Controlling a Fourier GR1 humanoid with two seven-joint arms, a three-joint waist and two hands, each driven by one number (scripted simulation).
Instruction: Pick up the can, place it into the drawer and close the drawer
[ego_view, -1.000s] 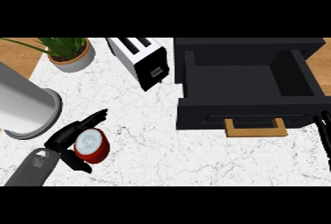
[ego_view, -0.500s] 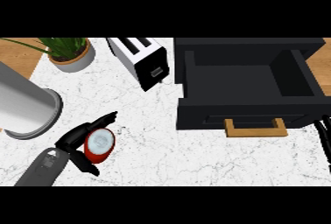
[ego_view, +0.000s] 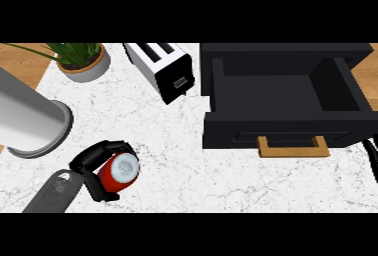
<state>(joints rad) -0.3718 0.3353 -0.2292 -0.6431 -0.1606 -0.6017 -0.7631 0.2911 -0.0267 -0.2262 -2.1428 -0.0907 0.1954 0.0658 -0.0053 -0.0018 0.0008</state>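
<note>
Now the left hand (ego_view: 90, 165) has closed its fingers fully around the red can (ego_view: 118, 173), which has tilted more than before, at the near left of the counter (ego_view: 184, 150). The drawer (ego_view: 284, 107) stands open, far right.

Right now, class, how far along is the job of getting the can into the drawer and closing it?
Done: the left hand has its fingers curled round the red can, at the counter's lower left. In hand: carrying it; it is far from the drawer. Left: place the can inside the drawer, which stands open and looks empty, then push it closed by its wooden handle.
</note>
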